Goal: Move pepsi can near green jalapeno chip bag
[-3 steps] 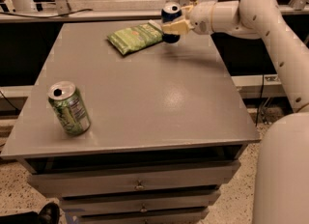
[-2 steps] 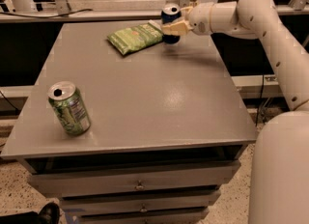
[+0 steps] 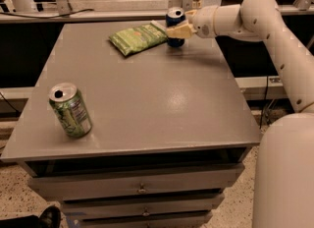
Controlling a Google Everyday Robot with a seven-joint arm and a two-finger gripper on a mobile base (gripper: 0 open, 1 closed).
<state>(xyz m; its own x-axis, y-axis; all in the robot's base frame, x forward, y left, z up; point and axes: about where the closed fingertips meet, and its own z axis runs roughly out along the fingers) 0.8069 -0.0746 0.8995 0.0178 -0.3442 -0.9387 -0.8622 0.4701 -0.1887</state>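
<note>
The gripper (image 3: 177, 30) is releasing the pepsi can (image 3: 174, 17) just beside the green jalapeno chip bag (image 3: 139, 38); placement appears reached, so backing away is likely next.

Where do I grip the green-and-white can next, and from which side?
Probably mid-body, from the table's middle: the green-and-white can stands on its base, its round wall exposed there. The gripper is at the far edge, opening around the pepsi can beside the chip bag.

Smooth cream plastic gripper (image 3: 175, 29) at the far table edge is releasing the glossy dark blue metal pepsi can (image 3: 174, 15); crinkled light green chip bag (image 3: 139, 38) is shining faintly; smooth grey tabletop (image 3: 147, 99) is reflecting a soft sheen.
</note>
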